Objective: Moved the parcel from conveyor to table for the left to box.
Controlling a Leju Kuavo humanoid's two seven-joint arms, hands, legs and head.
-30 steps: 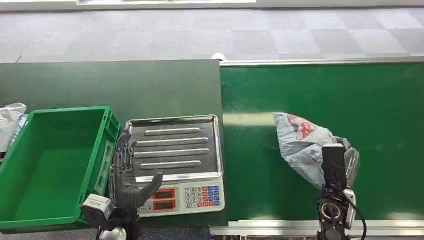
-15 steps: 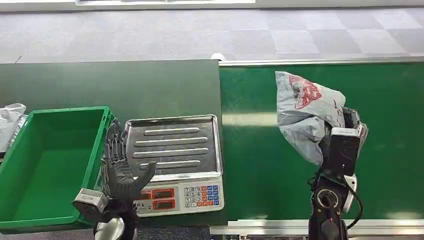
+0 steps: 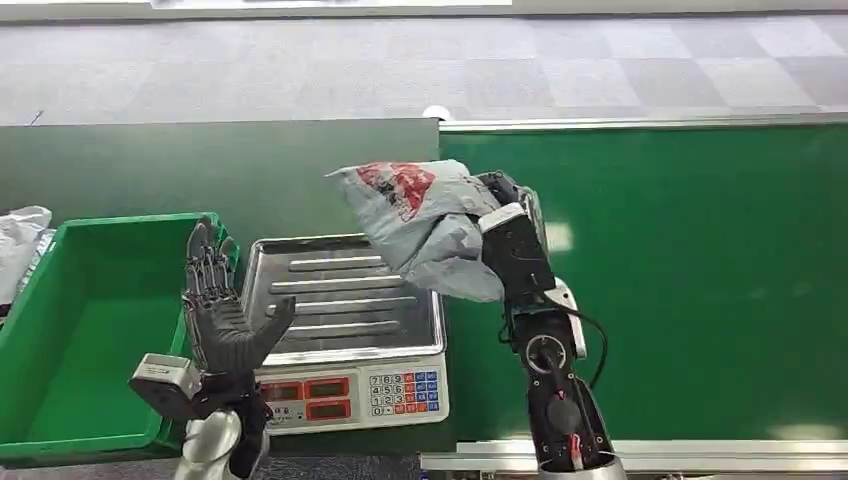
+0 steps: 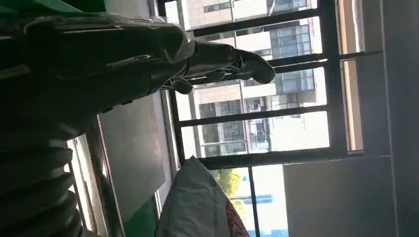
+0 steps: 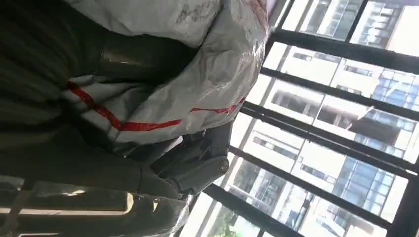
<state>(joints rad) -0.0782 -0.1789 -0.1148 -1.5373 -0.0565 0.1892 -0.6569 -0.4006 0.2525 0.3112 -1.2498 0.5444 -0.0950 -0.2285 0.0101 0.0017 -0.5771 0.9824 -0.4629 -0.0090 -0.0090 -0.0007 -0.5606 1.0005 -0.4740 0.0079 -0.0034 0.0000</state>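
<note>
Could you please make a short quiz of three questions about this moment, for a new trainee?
1. True or false: the right hand holds the grey parcel lifted above the scale's steel tray.
2. Which describes the left hand? A) it grips the green crate; B) it is raised with fingers apart and holds nothing; C) it presses the scale's keypad.
3. Fill in: the parcel bears a ____ printed mark.

Key: 1 true; 2 B; 3 red.
</note>
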